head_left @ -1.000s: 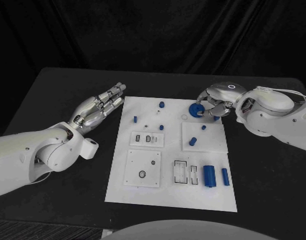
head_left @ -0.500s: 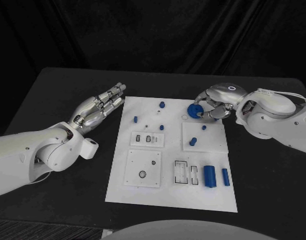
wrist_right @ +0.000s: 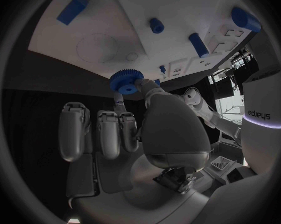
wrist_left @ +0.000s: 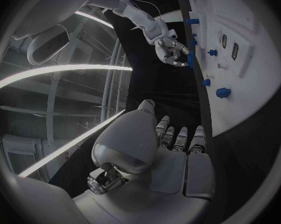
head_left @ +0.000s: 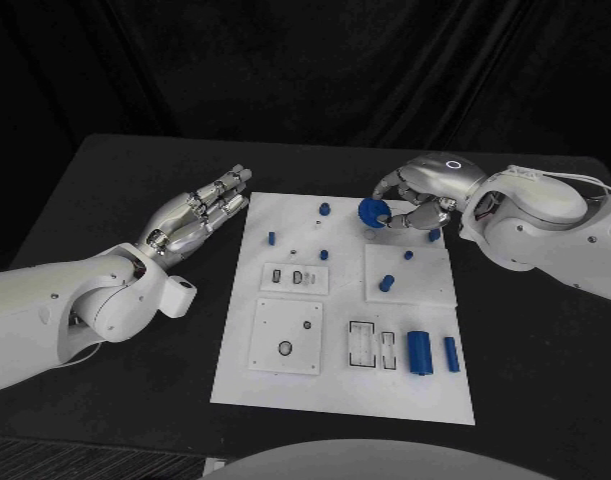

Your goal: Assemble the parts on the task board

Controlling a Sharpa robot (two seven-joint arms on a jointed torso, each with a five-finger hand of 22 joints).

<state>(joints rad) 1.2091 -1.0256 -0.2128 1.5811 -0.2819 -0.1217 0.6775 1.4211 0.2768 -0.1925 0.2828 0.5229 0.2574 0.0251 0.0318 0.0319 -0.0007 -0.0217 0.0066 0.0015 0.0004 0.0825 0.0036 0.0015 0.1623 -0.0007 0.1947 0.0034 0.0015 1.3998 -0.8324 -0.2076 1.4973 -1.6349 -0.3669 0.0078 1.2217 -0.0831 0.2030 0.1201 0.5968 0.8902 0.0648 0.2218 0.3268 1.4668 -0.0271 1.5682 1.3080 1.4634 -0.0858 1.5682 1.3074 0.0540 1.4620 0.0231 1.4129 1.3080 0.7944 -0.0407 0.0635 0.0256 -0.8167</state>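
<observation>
Head view: on the black worktop (head_left: pixel 103 190) lies the white task board (head_left: pixel 337 390). The right hand (head_left: pixel 428 195) pinches a round blue gear (head_left: pixel 373 213) in its fingers, above the board's far edge near its far right corner. The left hand (head_left: pixel 197 213) hovers beside the board's left edge, fingers straight, close together, holding nothing.

Left wrist view: the left hand (wrist_left: pixel 171 149) stretches open in the air beside the board (wrist_left: pixel 252 99).

Right wrist view: the gear (wrist_right: pixel 126 80), toothed round its rim, sits clamped at the fingertips (wrist_right: pixel 144 86) just off the board's (wrist_right: pixel 177 10) edge
</observation>
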